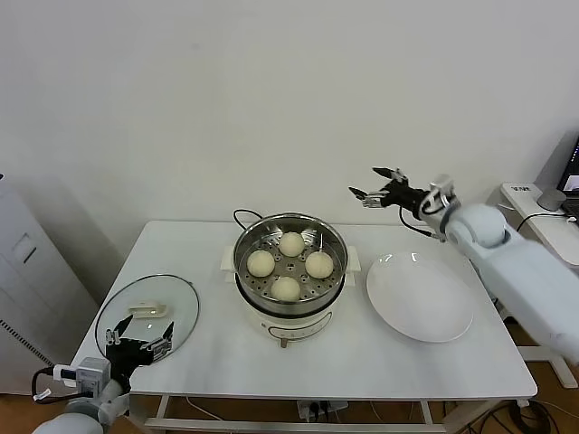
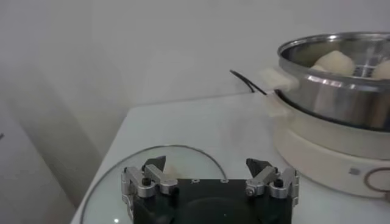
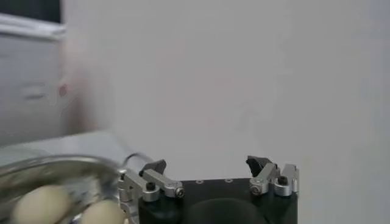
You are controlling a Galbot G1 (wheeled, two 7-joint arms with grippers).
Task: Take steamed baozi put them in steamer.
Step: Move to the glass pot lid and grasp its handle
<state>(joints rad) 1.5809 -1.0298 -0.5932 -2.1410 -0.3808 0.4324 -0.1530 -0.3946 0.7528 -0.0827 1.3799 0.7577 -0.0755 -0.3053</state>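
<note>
The steel steamer stands on its white cooker base at the middle of the table. Several cream-white steamed baozi lie on its perforated bottom; the left wrist view shows the steamer with a baozi over the rim, and the right wrist view shows baozi too. My right gripper hovers open and empty above the table, to the right of the steamer and behind it. My left gripper is open and empty low at the table's front left, over the glass lid.
A flat white plate lies right of the steamer. The round glass lid with a white handle rests at the front left. A black cord runs behind the cooker. A grey cabinet stands left, a side table right.
</note>
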